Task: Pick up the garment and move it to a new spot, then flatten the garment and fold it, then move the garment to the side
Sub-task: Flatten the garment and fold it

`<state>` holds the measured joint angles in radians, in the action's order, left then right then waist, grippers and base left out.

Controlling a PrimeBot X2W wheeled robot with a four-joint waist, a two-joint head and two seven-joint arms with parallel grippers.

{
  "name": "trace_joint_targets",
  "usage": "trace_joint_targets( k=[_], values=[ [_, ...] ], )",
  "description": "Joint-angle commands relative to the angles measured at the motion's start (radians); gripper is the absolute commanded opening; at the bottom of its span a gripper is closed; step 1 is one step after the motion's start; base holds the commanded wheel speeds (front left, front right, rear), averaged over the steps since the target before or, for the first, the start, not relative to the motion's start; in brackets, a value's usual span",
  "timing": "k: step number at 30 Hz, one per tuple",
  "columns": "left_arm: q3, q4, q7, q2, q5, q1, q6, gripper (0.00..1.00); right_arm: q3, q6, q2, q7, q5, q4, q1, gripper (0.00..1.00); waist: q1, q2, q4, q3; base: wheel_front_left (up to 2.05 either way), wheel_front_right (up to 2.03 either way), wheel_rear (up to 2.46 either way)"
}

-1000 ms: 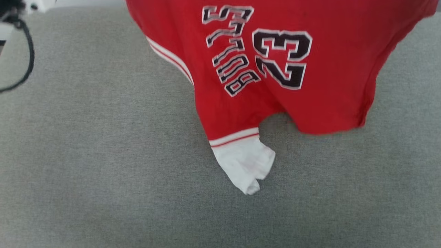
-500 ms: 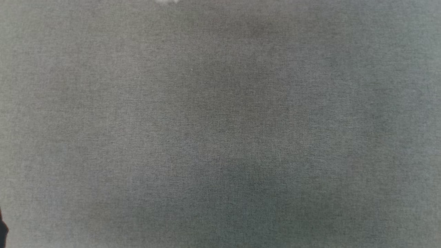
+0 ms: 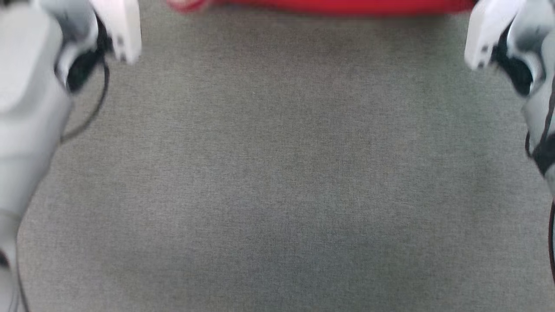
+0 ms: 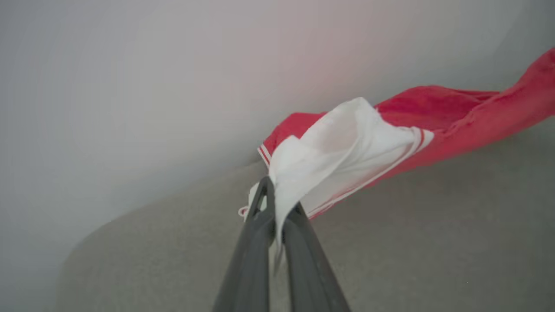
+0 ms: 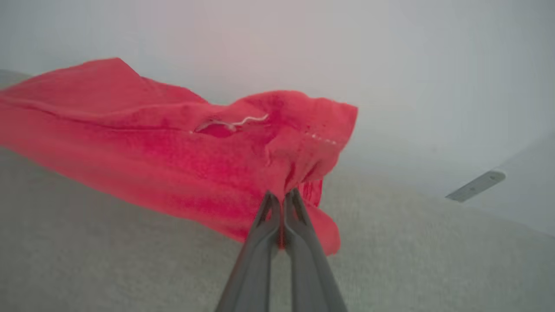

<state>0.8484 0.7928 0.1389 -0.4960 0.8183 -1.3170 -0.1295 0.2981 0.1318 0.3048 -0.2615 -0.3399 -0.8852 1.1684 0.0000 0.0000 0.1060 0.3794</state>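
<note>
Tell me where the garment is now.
The garment is held between both grippers over the grey surface, a red strip at the head view's top edge; the left gripper pinches its white sleeve, the right gripper a red edge.

Grey woven fabric surface [image 3: 277, 173], plain pale wall [image 4: 130, 65] behind, soft light

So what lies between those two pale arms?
Head view shows bare grey fabric between the left arm and right arm; the red jersey crosses the top edge.
</note>
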Motion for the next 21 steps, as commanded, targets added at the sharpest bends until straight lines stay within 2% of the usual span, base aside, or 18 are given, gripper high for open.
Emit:
trace_joint_targets(
  k=[1,4,7,10,14,21],
  values=[
    [0.026,-0.054,0.073,-0.040,0.070,0.070,0.000,0.00,0.033,-0.002,0.019,-0.038,-0.051,0.030,-0.061,0.00,0.0000,0.0000,0.007,-0.012,0.00,0.00,0.00],
    [0.049,-0.123,0.180,-0.083,0.168,0.175,0.000,0.00,0.075,-0.001,0.053,-0.103,-0.131,0.094,-0.149,0.00,0.0000,0.0000,0.008,-0.026,0.00,0.00,0.00],
    [0.056,-0.174,0.226,-0.114,0.202,0.237,0.001,0.00,0.097,-0.001,0.082,-0.141,-0.174,0.149,-0.210,0.00,0.0000,0.0000,0.008,-0.036,0.00,0.00,0.00],
    [0.063,-0.275,0.273,-0.159,0.243,0.337,0.036,0.00,0.118,-0.001,0.127,-0.198,-0.230,0.247,-0.297,0.00,0.0000,0.0000,0.006,-0.048,0.00,0.00,0.00],
    [0.070,-0.436,0.328,-0.224,0.299,0.479,0.122,0.00,0.135,-0.001,0.191,-0.279,-0.283,0.383,-0.414,0.00,0.0000,0.0000,0.005,-0.063,0.00,0.00,0.00],
    [0.093,-0.764,0.387,-0.339,0.367,0.697,0.318,0.00,0.104,-0.001,0.280,-0.411,-0.354,0.599,-0.620,0.00,0.0000,0.0000,0.007,-0.078,0.00,0.00,0.00]
  ],
)
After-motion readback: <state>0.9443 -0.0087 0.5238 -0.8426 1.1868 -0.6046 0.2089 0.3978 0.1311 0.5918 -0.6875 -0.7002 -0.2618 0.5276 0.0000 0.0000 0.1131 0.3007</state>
